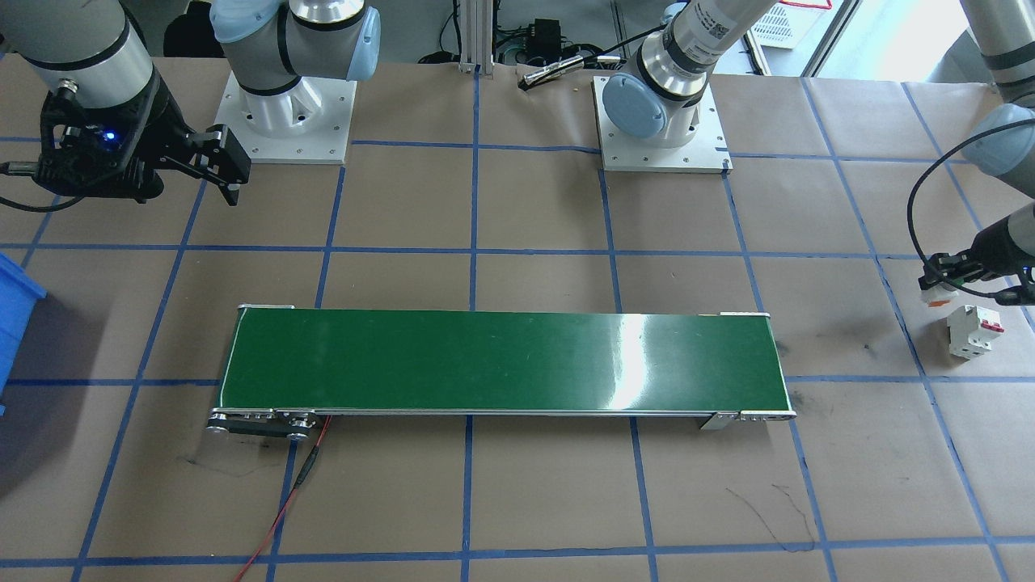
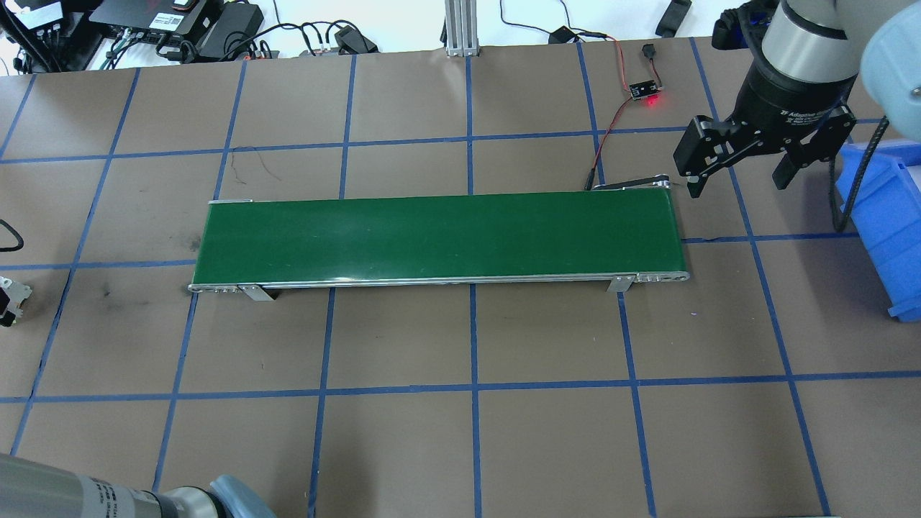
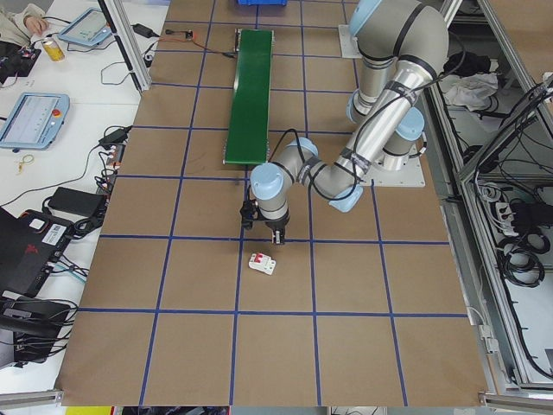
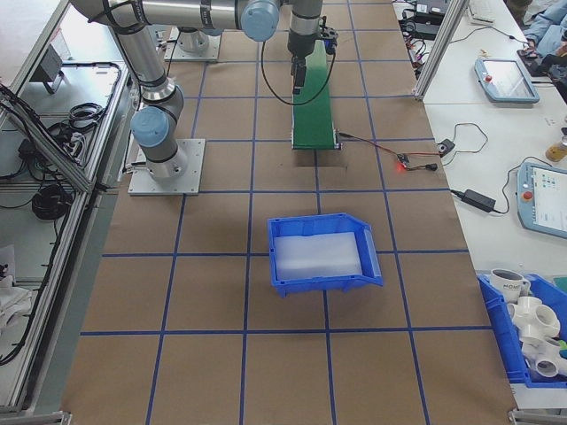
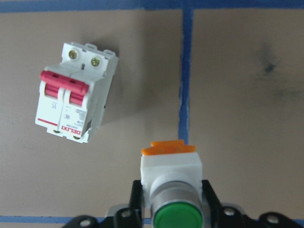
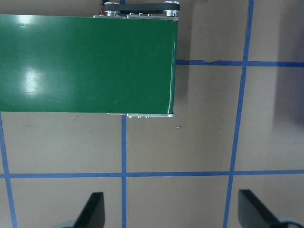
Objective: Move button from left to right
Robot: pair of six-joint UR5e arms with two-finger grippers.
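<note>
The button (image 5: 171,185) has a green cap, a white body and an orange base. My left gripper (image 5: 171,202) is shut on its metal collar, one finger on each side. In the front-facing view the button (image 1: 936,293) is held by the left gripper (image 1: 944,275) near the picture's right edge, just above the brown paper. My right gripper (image 2: 740,171) is open and holds nothing, hovering just off the green conveyor belt's (image 2: 439,237) right end. The right wrist view shows its fingers (image 6: 97,209) wide apart over the paper.
A white circuit breaker with red levers (image 5: 75,105) lies close beside the button, also seen as the breaker (image 1: 974,330). A blue bin (image 2: 888,223) sits past the right gripper. A red wire and a small board (image 2: 645,92) lie behind the belt's right end.
</note>
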